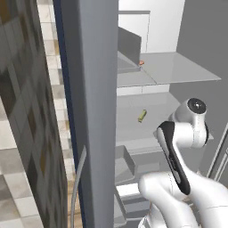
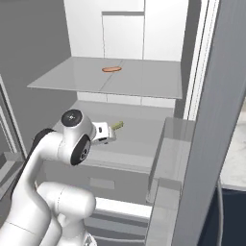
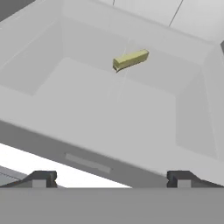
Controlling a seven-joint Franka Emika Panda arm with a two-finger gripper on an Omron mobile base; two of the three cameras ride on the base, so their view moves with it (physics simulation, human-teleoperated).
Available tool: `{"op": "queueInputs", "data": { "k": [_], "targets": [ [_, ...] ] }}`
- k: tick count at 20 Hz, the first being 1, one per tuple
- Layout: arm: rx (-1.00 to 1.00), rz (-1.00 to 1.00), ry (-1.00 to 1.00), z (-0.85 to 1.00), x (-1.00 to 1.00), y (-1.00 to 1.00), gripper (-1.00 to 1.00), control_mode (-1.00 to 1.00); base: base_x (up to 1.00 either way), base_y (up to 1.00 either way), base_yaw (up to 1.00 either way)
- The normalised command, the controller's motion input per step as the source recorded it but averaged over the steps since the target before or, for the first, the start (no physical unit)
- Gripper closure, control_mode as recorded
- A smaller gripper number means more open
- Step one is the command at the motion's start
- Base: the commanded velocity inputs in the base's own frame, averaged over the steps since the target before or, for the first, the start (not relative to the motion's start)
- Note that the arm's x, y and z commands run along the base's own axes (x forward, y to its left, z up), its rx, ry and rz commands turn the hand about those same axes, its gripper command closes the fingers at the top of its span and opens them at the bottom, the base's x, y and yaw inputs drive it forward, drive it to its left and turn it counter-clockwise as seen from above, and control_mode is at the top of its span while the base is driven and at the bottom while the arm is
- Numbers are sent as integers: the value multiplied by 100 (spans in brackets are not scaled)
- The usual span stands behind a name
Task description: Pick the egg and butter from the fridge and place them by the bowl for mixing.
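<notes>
The fridge (image 2: pixel 144 33) is standing open, its white back wall and flat grey shelves filling the scene, with tiled wall showing at the far left of the left base view. A tall grey door edge (image 1: pixel 95 111) is rising close to the camera there, carrying a thin curved handle (image 1: pixel 76 187) near its foot. On the upper shelf (image 2: pixel 144 81) a small brownish-orange lump (image 2: pixel 111 69) is lying flat. On the shelf below (image 1: pixel 147 129), the butter (image 3: pixel 130 59) is resting as a small, smooth yellow-olive oblong stick, lying alone toward the back wall, with nothing standing between it and the hand. Grey drawers (image 1: pixel 127 196) are sitting beneath that shelf. The white arm (image 2: pixel 53 158), glossy with dark joints, is bending up from the base and reaching forward into the lower compartment, wrist level with the butter's shelf. The pincer (image 3: pixel 111 177) is gaping as wide as it goes, its two dark tips set far apart, gripping nothing and hanging well short of the butter.
</notes>
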Motion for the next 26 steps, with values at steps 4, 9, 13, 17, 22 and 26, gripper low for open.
{"op": "queueInputs", "data": {
  "k": [4,9,13,17,22,26],
  "targets": [
    [0,-5,1,2,16,0,-100,-100,61,3,-2],
    [1,-39,-2,22,46,2,-100,-100,0,0,0],
    [18,-21,-12,16,-5,-16,-100,-100,0,0,0],
    [41,-2,-13,2,-12,-48,-100,-100,0,0,0],
    [4,0,-4,0,5,0,-100,-100,0,0,0],
    [0,-3,0,0,23,12,-100,-100,0,0,0]
  ]
}}
